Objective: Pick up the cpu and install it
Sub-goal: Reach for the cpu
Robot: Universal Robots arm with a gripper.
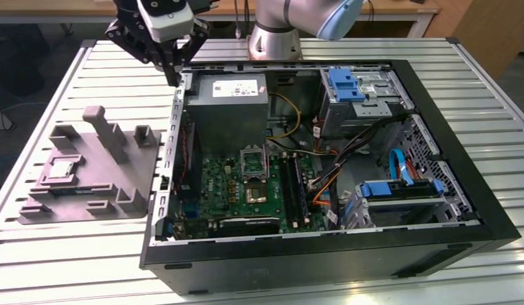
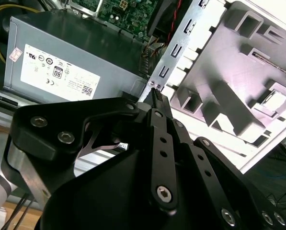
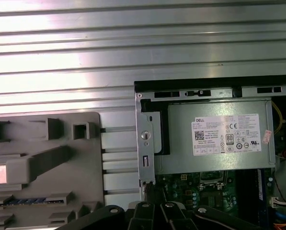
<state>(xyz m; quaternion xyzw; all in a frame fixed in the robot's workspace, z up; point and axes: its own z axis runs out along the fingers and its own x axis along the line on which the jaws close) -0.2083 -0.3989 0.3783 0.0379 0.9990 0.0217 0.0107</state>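
CASE: open black metal desktop computer case (image 1: pixel 330 260) is lying on the slatted aluminium worktop (image 1: pixel 67 254) | CPU: small square silver-grey cpu (image 1: pixel 61 169) is sitting in a recess of the large grey moulded plastic tray (image 1: pixel 130 171), beside the case at the exterior view's left | TOOL: black tool (image 1: pixel 171 79) is pointing down at the case's far corner, near the grey power supply box (image 1: pixel 232 105), fingers pressed together, gripping nothing.

Ribbed aluminium tabletop (image 1: pixel 67 267), wooden desk (image 1: pixel 389 7) behind, dark floor (image 1: pixel 25 60) beside

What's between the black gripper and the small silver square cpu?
In the exterior view, the grey moulded plastic tray's upright posts stand between the gripper and cpu.
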